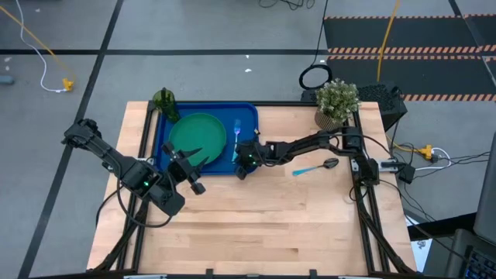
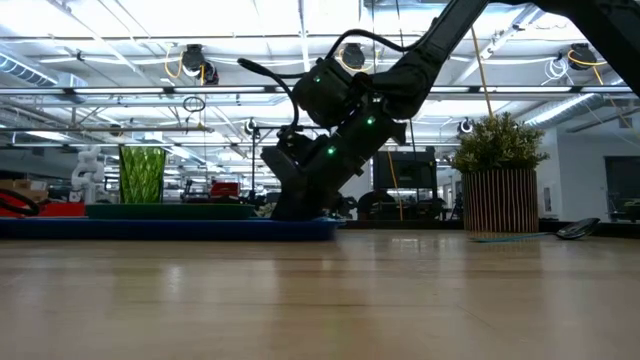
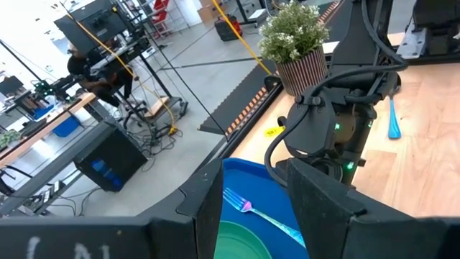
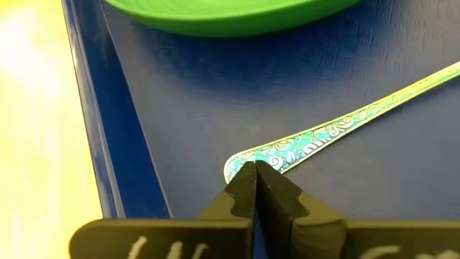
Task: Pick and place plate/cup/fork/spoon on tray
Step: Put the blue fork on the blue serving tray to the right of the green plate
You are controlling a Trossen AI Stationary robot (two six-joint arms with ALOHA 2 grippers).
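The blue tray lies at the table's far left. On it rest the green plate, the dark-green cup upright at its far left corner, and the fork, flat on the tray to the right of the plate. The spoon lies on the bare wood right of the tray. My right gripper is shut at the near end of the fork. My left gripper hovers open over the plate's near rim, holding nothing. My right gripper's shut fingertips meet the rounded free end of the fork's handle. They come slanting down from the table's right, roughly across the handle. No part of the fork shows between the fingers. The fork lies flat on the tray floor.
A potted plant stands at the far right corner of the table. The near half of the wooden table is bare wood. The tray's low rim runs close beside the fork's handle end. A person works at a bench beyond the table.
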